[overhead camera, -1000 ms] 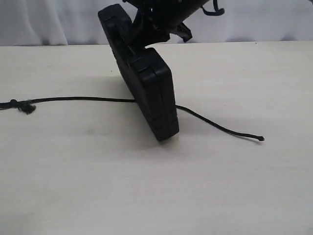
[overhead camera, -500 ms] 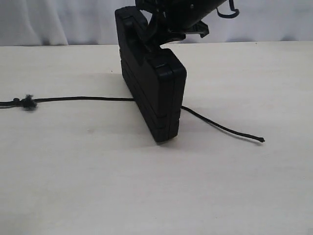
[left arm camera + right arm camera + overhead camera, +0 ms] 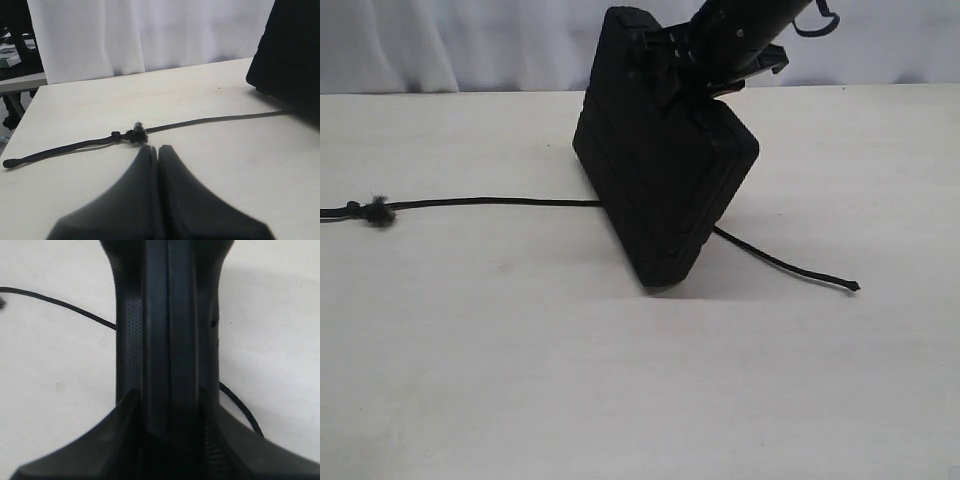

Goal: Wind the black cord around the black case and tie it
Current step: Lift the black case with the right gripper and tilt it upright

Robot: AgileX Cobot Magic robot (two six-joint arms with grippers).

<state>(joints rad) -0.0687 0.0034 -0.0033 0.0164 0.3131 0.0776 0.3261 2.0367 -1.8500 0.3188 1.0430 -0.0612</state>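
Note:
The black case [image 3: 665, 190] stands on one edge on the table, leaning over to the right, with its broad face showing. My right gripper [image 3: 688, 88] comes down on its top edge. In the right wrist view its fingers [image 3: 125, 410] flank the case [image 3: 167, 315]; whether they press on it is unclear. The black cord [image 3: 490, 202] lies flat, passes under the case and ends at the right in a plain tip [image 3: 853, 286]. My left gripper [image 3: 157, 148] is shut and empty, well above the table. That gripper is out of the exterior view.
The pale table [image 3: 620, 400] is backed by a white curtain [image 3: 440, 40]. In the left wrist view the table's edge [image 3: 35, 100] runs close to the cord's knotted end [image 3: 9, 162]. Dark furniture [image 3: 15, 45] stands beyond it.
The case has turned and tipped over to the right, from edge-on to showing its face, and the right gripper moved right with it. The cord has stayed in place.

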